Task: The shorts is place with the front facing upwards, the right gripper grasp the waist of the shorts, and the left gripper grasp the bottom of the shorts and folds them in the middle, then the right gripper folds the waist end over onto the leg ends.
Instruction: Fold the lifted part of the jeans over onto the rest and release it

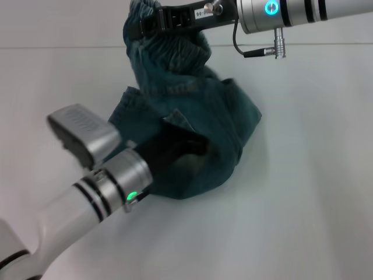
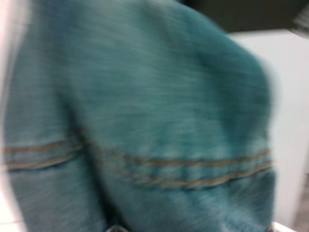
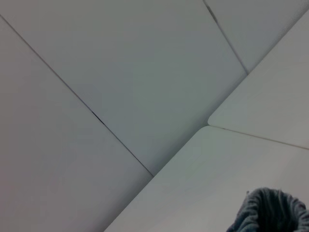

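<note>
The fingers of the right gripper are clamped on the waist of the shorts, the puckered denim band bunching up around them at the far side of the desk in the head view. Behind the fingers runs the black body with its small white label, then the silver wrist with a blue ring light and a cable plug hanging below it. The arm reaches in from the right edge, holding the gathered end lifted above the desk.

From that grip the denim shorts hang down in folds and pile in a crumpled heap on the white surface.

The left gripper is buried in the near side of the heap, its black body half swallowed by the cloth. Whether its fingers are apart or together cannot be told. Its silver wrist, with a green light, and white forearm trail back toward the lower left corner.

The left wrist view is filled by blurred denim, a flat double-stitched hem crossing it. The right wrist view shows pale panels and a puckered scrap of the waistband at its edge.
</note>
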`<state>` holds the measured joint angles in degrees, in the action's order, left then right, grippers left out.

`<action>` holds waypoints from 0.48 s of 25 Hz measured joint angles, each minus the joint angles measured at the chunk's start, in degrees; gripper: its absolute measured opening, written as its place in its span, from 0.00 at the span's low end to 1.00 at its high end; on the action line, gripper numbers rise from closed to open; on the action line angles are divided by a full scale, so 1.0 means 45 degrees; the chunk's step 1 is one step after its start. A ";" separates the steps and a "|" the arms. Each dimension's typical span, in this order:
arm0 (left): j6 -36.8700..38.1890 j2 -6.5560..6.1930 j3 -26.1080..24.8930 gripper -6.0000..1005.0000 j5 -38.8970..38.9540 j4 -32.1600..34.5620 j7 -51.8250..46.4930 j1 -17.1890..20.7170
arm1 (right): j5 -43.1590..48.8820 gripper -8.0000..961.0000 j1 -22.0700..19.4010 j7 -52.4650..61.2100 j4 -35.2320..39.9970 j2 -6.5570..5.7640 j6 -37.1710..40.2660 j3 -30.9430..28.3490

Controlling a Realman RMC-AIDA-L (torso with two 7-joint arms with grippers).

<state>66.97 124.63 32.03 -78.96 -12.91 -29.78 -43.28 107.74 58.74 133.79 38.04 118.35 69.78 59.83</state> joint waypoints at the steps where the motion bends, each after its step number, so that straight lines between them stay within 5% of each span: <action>1: -0.0009 0.0000 -0.0195 0.03 -0.0005 0.0090 -0.0011 0.0208 | 0.0000 0.11 -0.0025 -0.0007 -0.0007 0.0015 -0.0002 0.0000; 12: 0.0269 -0.0042 -0.0446 0.04 -0.0169 0.0281 -0.0077 0.1106 | -0.0016 0.11 -0.0148 -0.0139 -0.0012 0.0116 0.0069 -0.0022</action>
<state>68.18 124.44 30.02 -79.72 -11.65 -30.13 -38.30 107.67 58.07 133.17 37.99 118.87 70.09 59.73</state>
